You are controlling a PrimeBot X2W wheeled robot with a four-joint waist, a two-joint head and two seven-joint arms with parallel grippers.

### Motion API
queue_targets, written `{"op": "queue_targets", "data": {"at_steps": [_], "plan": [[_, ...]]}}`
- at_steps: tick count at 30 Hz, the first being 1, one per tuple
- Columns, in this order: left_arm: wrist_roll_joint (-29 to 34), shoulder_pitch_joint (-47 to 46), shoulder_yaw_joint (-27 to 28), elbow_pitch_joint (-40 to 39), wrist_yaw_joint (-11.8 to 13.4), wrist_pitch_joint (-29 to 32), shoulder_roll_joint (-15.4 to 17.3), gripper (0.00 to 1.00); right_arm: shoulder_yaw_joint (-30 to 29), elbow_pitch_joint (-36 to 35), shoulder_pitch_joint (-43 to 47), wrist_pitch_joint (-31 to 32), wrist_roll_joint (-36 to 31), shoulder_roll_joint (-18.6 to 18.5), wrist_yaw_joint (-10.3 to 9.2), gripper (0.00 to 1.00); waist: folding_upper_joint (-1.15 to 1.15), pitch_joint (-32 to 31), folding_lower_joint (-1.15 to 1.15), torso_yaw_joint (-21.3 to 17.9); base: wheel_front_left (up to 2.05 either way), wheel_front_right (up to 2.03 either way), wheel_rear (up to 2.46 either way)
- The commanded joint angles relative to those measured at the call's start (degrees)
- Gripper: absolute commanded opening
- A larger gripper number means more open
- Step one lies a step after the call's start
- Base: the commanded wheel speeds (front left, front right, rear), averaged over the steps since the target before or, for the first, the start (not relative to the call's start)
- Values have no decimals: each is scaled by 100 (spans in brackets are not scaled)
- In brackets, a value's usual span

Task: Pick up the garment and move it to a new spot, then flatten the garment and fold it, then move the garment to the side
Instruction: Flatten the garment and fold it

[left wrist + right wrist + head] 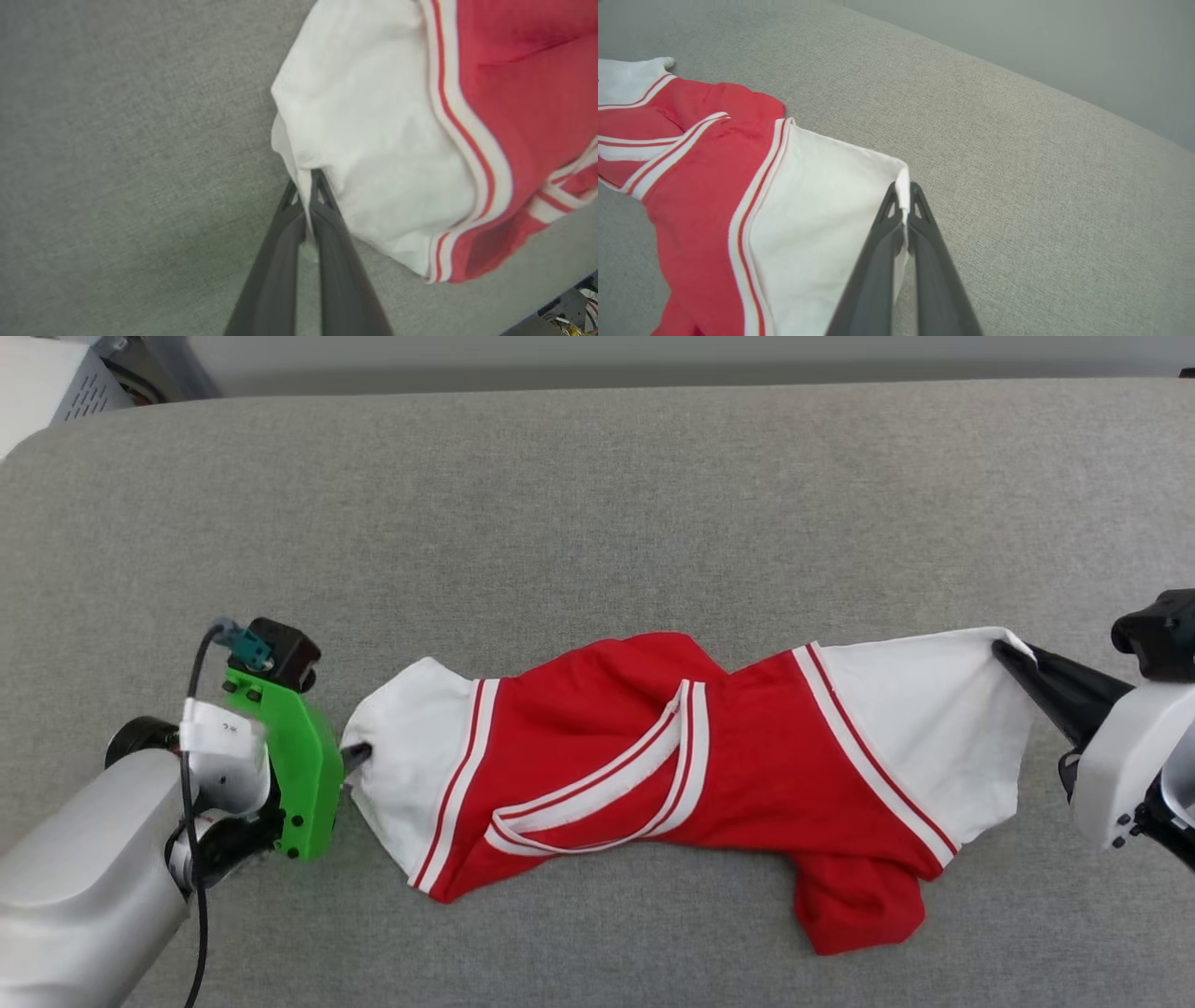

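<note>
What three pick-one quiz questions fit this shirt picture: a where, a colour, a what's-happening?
1. Where does the garment lie?
A) on the grey surface
B) in a basket
C) on a hanger
2. What colour are its sleeves?
A) blue
B) white
C) black
3. How are the left jaws and right jaws?
A) both open
B) each shut on a sleeve edge
C) holding a cup
Key: 1 A, it sprawls across the grey surface; 2 B, both ends are white; 3 B, wrist views show white cloth pinched.
</note>
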Motion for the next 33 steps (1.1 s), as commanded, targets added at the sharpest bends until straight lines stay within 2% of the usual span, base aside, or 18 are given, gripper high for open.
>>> {"op": "queue_targets", "data": {"at_steps": [1, 8, 12, 17, 25, 33], "plan": [[-117, 94, 117, -117, -15, -253, 41, 0, -72, 25, 43, -109, -39, -4, -4, 0, 0, -207, 0, 64, 0, 0, 0], [-396, 212, 642, -943, -4, -1123, 361, 0, -438, 16, 215, -445, -64, -70, -4, 0, 0, -637, 0, 203, 0, 0, 0], [-453, 220, 904, -1604, 147, -1359, 552, 0, -706, -85, 261, -597, -115, -98, -4, 0, 0, -850, 0, 230, 0, 0, 0], [-436, 82, 1169, -2321, 410, -1535, 631, 0, -1000, -248, 190, -633, -133, -179, -4, 0, 0, -1026, 0, 215, 0, 0, 0], [-230, -631, 1406, -2876, 666, -1575, 391, 0, -1413, -643, -345, -543, -155, -313, -4, 0, 0, -944, 0, 145, 0, 0, 0], [119, -2082, 1496, -2326, 644, -1449, -247, 0, -1442, -567, -1525, -522, -231, -427, -4, 0, 0, -268, 0, 130, 0, 0, 0]]}}
